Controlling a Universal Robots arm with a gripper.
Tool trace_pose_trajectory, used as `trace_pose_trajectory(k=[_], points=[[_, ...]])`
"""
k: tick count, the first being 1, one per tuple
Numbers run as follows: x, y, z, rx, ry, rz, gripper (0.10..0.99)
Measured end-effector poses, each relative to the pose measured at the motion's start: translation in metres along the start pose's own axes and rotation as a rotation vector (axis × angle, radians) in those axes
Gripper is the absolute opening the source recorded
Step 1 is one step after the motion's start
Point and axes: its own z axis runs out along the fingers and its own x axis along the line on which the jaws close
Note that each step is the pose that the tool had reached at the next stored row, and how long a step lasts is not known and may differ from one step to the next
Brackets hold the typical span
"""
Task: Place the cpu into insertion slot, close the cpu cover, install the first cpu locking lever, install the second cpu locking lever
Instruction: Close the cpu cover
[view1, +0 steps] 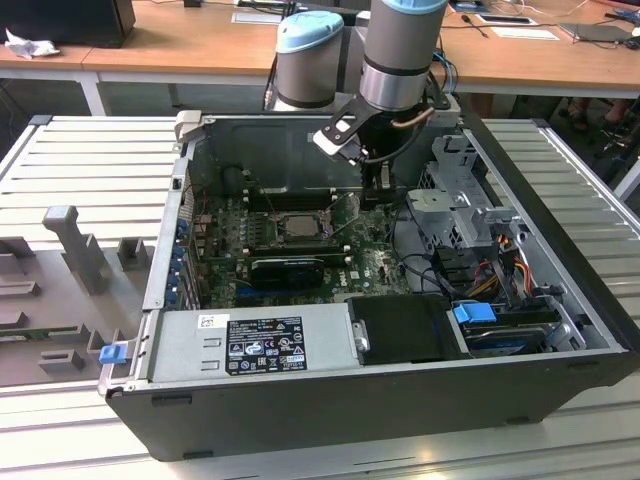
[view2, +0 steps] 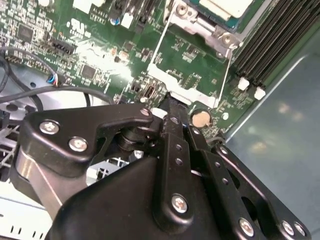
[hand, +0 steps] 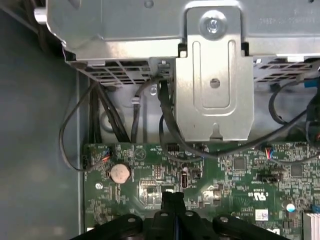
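black metal computer case (view1: 400, 400), frame centre, holds green circuit board (view1: 372, 262) with pale square cpu (view1: 296, 226); black gripper (hand: 172, 199) pressed together; ribbed grey desk (view1: 90, 160) beneath.

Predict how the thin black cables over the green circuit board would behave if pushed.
The thin black cables probably flex and spring back: they hang in loose curves. Likely light, being slender. Plugged into the green circuit board, they might tug connectors.
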Motion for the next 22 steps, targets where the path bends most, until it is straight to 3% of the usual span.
trace_pose_trajectory(k=[2, 5, 11, 22], points=[[-0.0001, -0.0039, 0.0001, 0.0, 0.0027, 0.0, 0.106], [-0.0005, -0.0165, -0.0003, 0.0, 0.0023, 0.0, 0.106], [-0.0006, -0.0215, -0.0003, 0.0, 0.0025, 0.0, 0.106], [-0.0012, -0.0457, -0.0007, 0.0, 0.0024, 0.0, 0.106]])
